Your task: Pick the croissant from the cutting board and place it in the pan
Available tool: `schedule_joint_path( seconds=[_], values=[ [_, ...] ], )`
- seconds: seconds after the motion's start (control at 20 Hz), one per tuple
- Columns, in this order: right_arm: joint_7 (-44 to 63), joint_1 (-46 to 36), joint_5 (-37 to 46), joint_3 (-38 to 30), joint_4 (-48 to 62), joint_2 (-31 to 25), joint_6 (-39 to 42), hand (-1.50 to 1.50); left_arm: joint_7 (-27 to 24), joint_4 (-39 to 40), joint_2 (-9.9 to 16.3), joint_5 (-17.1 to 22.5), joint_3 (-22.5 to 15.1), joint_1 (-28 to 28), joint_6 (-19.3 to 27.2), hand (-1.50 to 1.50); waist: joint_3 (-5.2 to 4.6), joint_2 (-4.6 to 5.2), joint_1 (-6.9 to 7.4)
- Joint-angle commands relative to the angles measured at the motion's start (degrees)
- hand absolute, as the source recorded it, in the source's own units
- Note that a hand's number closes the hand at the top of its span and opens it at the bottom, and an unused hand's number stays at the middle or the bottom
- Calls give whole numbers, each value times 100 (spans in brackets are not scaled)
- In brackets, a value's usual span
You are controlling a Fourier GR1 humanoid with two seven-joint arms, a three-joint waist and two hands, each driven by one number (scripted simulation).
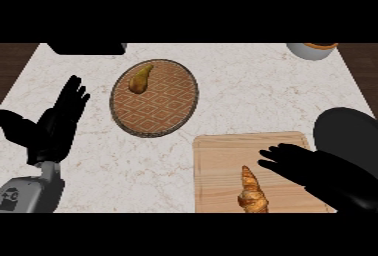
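Two robot hands in view, one task item. The croissant (253, 192) lies on the wooden cutting board (221, 165) at the near right of the bench (244, 90), long axis running near-to-far, pointed tip toward the far side, thicker end at the near edge of the view.

The right robot hand (303, 162) sits over the right part of the board, fingers spread and pointing left, holding nothing. Fingertips are just beside the croissant's tip; whether they touch it I cannot tell. The left robot hand (63, 117) rests at the left of the bench, fingers straight and up, holding nothing.

The pan (347, 132) shows as a dark rounded shape just right of the board, partly behind the right forearm. Croissant is not in it.

Other items: an oval patterned plate (159, 107) far left of the board with a yellowish pear-like item (140, 79) on it; a pale cup or bowl (314, 50) at the far right edge.

Handling judgement: the croissant is likely light, soft and flaky, prone to crush or break at the thin tip. Best hold looks to be across the thicker middle, fingers on one long side and thumb on the other. Grasp not yet made.
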Motion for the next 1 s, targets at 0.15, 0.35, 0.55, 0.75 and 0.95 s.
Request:
schedule_joint_path(
  seconds=[0.15,0.35,0.55,0.75,0.95],
  values=[
    [189,40,810,263,-434,9,535,-150,196,-327,-148,-257,-37,85,126,0,6,-9,-30],
    [728,333,1853,855,-847,178,165,-150,-498,335,-142,-8,241,279,-350,0,3,-6,-60],
    [1200,273,1959,769,-1244,670,717,-150,-316,179,-235,-188,214,227,-306,0,4,-3,-45],
    [1176,145,2305,1153,-950,1323,760,-150,228,-74,-116,-158,397,-50,-339,0,6,0,-29],
    [1398,-23,2539,1151,-819,1663,1212,-150,155,-147,-281,-297,310,97,-393,0,5,-1,-24]
  ],
)
